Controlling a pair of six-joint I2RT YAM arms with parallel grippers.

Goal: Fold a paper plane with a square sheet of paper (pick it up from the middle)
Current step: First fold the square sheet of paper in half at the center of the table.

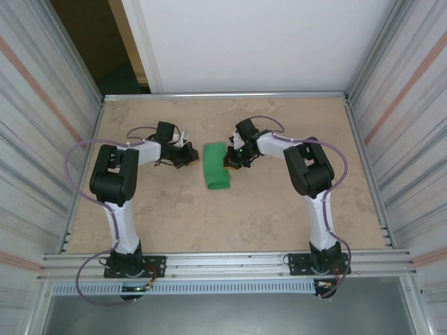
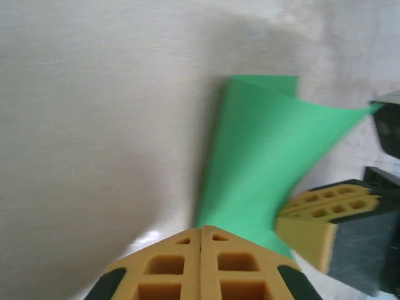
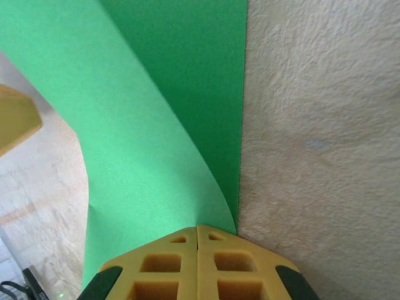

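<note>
The square sheet of paper [image 1: 215, 165] is bright green and lies mid-table, one side curled up and over itself. My right gripper [image 1: 231, 159] is at its right edge. In the right wrist view its jaws [image 3: 198, 226] are shut on the paper's edge, and the lifted layer [image 3: 119, 125] arches away from them over the flat layer [image 3: 206, 75]. My left gripper [image 1: 191, 158] is shut at the left side. In the left wrist view its tips [image 2: 201, 228] meet the paper [image 2: 262, 156]; I cannot tell whether they pinch it. One of the right gripper's yellow fingers [image 2: 322, 215] shows beside the paper.
The beige table [image 1: 174, 216] is walled by corrugated metal panels [image 1: 42, 125] left and right and a white wall [image 1: 265, 42] at the back. An aluminium rail [image 1: 223, 264] holding both arm bases runs along the near edge.
</note>
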